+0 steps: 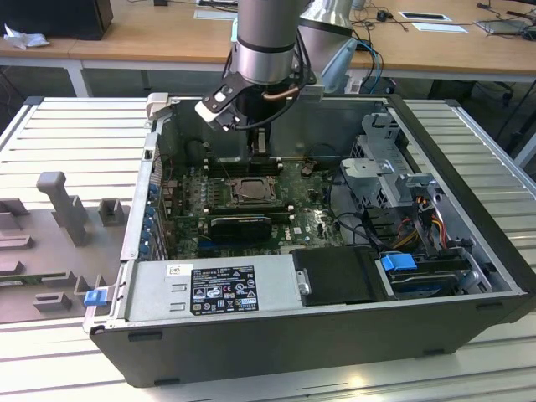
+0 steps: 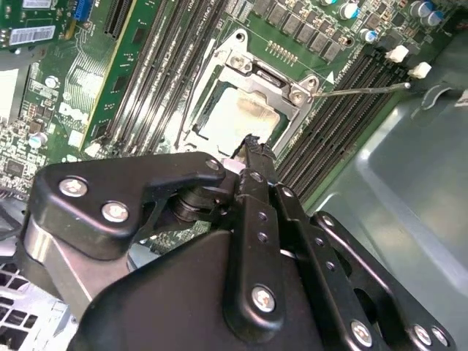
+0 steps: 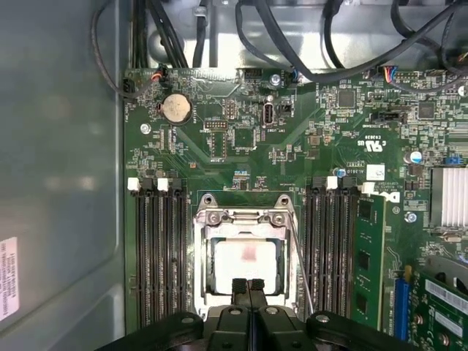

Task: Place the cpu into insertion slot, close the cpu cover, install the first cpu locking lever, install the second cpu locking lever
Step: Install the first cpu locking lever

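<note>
In the exterior view the arm [image 1: 266,50] is hanging into the open case [image 1: 276,335], and the gripper [image 1: 260,149] is hovering just above the socket [image 1: 249,192] on the board [image 1: 310,219]. In both wrist views its two black fingers [image 3: 238,287] are pressing together tip to tip, with nothing showing between them. The tips are sitting over the socket's edge, at the rim of the cover [image 3: 241,218]. I cannot tell whether they are touching the metal.

The cpu [image 3: 245,262] is lying flat inside the socket, its pale top showing through the cover's square opening. The cover is lying down over the socket, framing the cpu on every side that is showing.

A thin wire lever [image 3: 301,259] is running along one side of the socket. In the second wrist view it is angling away from the socket's corner and out across the memory slots [image 2: 344,128] rather than lying against the cover.

Memory slots are lining two opposite sides of the socket. A coin battery [image 3: 176,109] is sitting well apart from the socket, toward the case wall where cables [image 3: 292,44] are hanging. In the exterior view a black card [image 1: 239,224] is lying near the socket, between it and the power supply [image 1: 213,289].
</note>
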`<state>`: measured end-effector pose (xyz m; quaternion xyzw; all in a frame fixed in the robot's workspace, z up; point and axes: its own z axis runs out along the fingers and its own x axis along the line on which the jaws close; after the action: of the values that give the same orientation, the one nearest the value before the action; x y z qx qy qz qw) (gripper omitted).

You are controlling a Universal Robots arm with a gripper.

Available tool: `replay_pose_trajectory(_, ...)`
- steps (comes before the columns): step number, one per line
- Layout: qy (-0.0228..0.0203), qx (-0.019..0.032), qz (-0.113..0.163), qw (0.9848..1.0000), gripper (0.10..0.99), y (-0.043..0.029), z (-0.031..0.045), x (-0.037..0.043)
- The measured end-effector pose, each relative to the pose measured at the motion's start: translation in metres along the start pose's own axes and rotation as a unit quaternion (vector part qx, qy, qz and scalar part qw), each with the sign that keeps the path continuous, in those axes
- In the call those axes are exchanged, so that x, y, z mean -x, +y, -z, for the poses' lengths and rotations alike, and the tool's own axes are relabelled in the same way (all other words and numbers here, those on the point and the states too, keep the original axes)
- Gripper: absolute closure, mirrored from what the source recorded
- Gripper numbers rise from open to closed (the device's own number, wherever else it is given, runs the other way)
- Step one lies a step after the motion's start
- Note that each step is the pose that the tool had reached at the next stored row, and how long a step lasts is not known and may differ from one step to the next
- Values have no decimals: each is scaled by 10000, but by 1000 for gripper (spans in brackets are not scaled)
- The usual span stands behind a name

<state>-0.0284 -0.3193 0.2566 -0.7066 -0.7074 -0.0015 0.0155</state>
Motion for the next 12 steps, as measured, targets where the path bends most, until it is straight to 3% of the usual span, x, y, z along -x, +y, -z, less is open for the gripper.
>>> replay_pose_trajectory(2,0,0,0,10000,980,-1,49,-1)
replay_pose_trajectory(6,0,0,0,10000,980,-5,251,-6)
replay_pose_trajectory(12,-2,26,67,10000,980,-5,255,-6)
